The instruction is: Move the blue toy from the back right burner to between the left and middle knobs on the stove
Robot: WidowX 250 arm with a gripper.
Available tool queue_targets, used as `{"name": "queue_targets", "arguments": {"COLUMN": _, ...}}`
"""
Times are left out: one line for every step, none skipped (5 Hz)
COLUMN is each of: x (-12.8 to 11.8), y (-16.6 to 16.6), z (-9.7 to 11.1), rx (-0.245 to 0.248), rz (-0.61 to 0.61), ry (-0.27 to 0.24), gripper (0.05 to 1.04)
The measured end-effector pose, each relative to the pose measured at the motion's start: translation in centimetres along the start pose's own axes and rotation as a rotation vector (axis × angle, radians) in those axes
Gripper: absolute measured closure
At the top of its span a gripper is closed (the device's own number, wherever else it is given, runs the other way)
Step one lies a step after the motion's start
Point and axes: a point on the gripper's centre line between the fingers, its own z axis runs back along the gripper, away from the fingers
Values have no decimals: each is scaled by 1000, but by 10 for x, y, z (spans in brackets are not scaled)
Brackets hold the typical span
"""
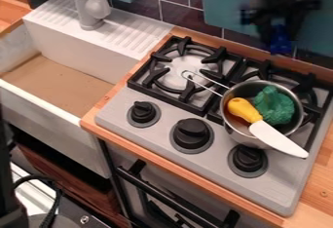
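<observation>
Camera view: knife point(262, 126) and broccoli point(274, 106) already in pot point(234, 130), below my gripper point(280, 43). Can't tell if I'm open or closed.

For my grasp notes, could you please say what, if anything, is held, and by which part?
I cannot tell: something blue is at the pincer, possibly part of it. The knife in the pot is unheld.

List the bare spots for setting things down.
Bare: the visible sink floor within its walls; the ribbed ledge between faucet and stove. Crowded: right burner, under the pot holding knife and green toy; handle overhangs left burner.
</observation>
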Motion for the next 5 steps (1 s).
{"name": "queue_targets", "arguments": {"x": 17, "y": 19, "z": 16, "rx": -11, "rz": 49, "ry": 13, "gripper": 593}}
{"name": "queue_targets", "arguments": {"x": 33, "y": 46, "z": 27, "rx": -15, "rz": 66, "ry": 35, "gripper": 593}}
{"name": "queue_targets", "arguments": {"x": 46, "y": 74, "z": 27, "rx": 5, "rz": 75, "ry": 63, "gripper": 593}}
{"name": "queue_targets", "arguments": {"x": 55, "y": 106, "z": 39, "rx": 6, "rz": 77, "ry": 89, "gripper": 593}}
{"name": "queue_targets", "arguments": {"x": 54, "y": 141, "z": 42, "rx": 39, "rz": 43, "ry": 145, "gripper": 593}}
